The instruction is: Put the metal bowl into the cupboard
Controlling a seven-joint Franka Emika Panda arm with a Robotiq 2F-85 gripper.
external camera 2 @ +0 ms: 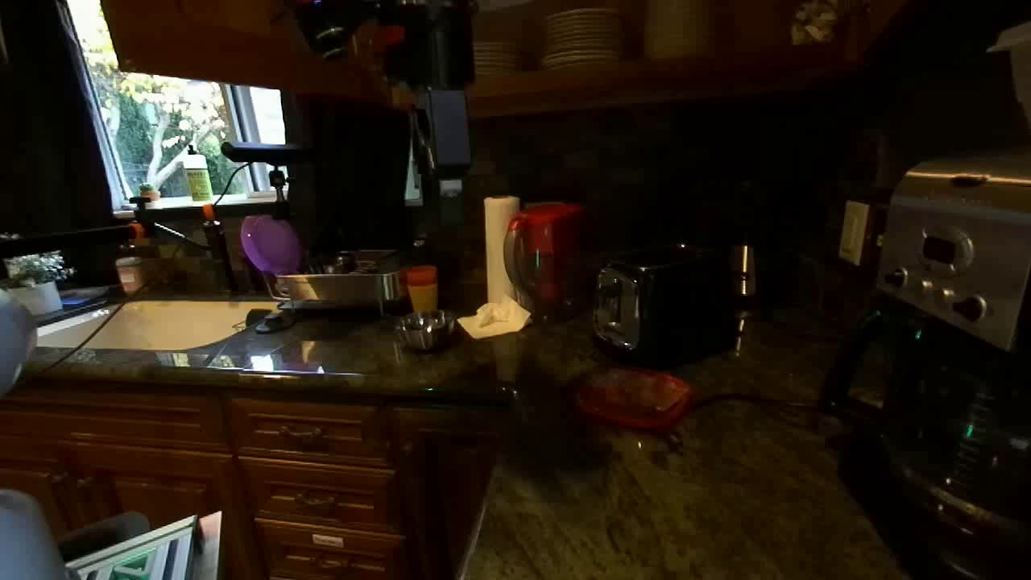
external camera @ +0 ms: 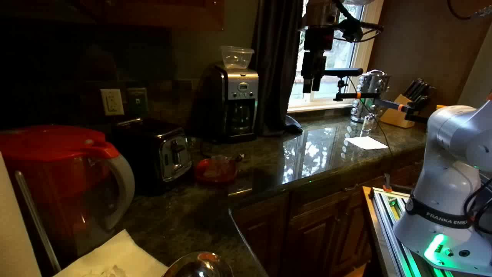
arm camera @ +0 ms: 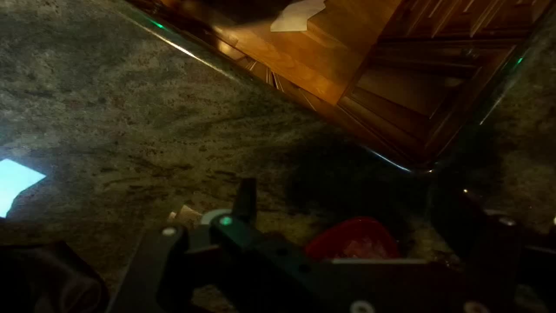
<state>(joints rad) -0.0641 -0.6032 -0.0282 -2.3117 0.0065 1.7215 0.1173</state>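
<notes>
In an exterior view, the metal bowl (external camera: 200, 265) is cut off at the lower border; it stands on the counter (external camera: 192, 221), just beside a sheet of paper towel (external camera: 127, 256), and whether the two touch I cannot tell. The hand (external camera: 312, 87) hangs well apart from it, pointing down in front of the window (external camera: 340, 57). Of the cupboard (external camera: 173, 16) only the lower part shows, high on the wall.

In an exterior view, the metal bowl sits upright in front of an orange cup (external camera 2: 420, 288). Above, the shelf of the cupboard carries stacked plates (external camera 2: 581, 39), so its inside looks reachable; how much room is left there is too dark to judge.

In the wrist view, the hand appears spread wide and holds nothing: one of the fingers (arm camera: 246, 198) stands far to the side, its mate mostly lost in shadow. A red dish (arm camera: 358, 239) lies below; the metal bowl is out of view.

The task seems barely begun, with no part of the transfer done: reaching, grasping, lifting, placing and letting go all remain
</notes>
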